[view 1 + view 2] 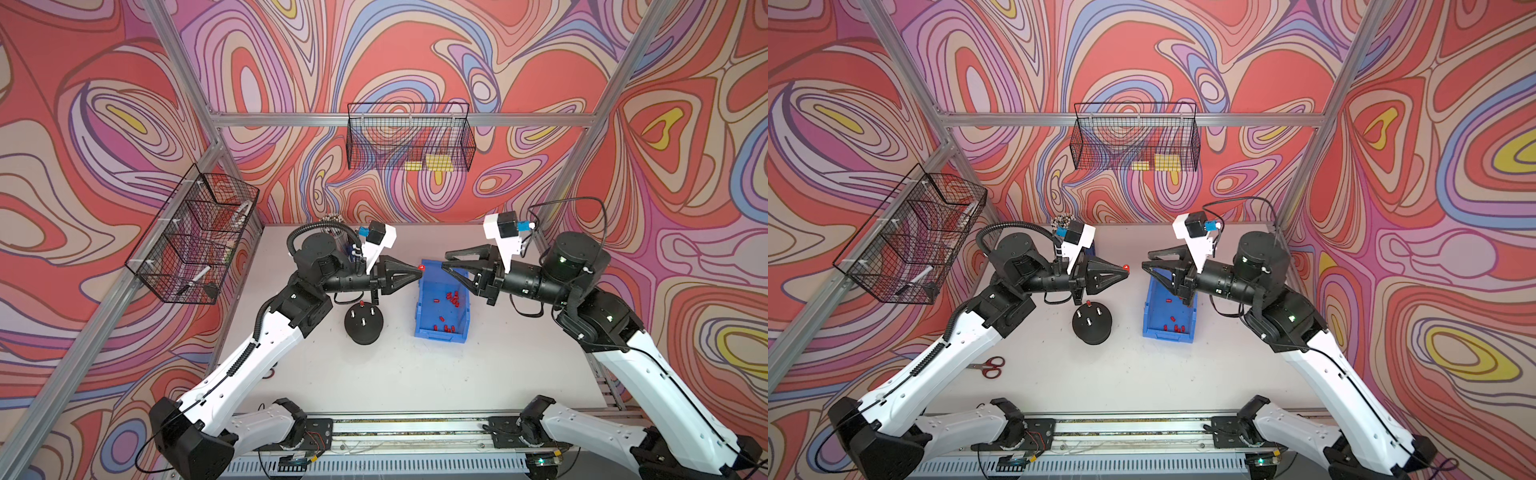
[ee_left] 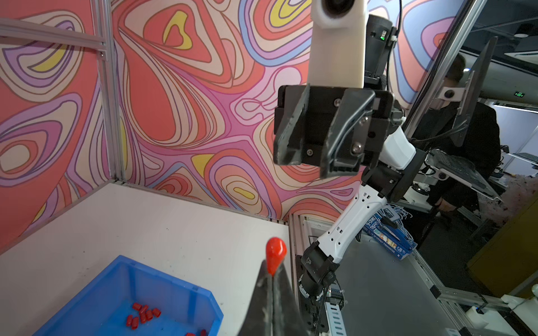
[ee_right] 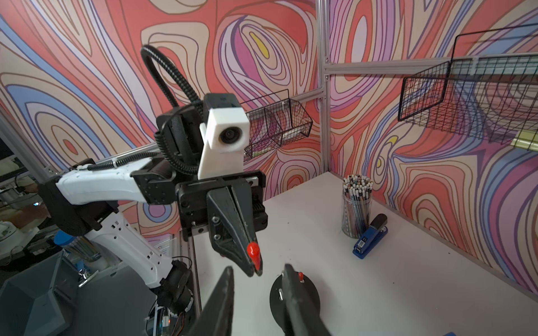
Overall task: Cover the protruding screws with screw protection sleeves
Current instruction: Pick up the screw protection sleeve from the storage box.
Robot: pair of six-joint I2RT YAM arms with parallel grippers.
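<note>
My left gripper is shut on one red screw protection sleeve, held in the air at the blue bin's far left corner. Facing it tip to tip, my right gripper stands open and holds nothing. The black dome base sits on the table below the left gripper. One of the protruding screws carries a red sleeve. Three bare screws stand beside it. Several loose sleeves lie in the bin.
The blue bin stands right of the base. A pencil cup and a blue stapler are at the back left. Scissors lie near the left arm. Wire baskets hang on the walls.
</note>
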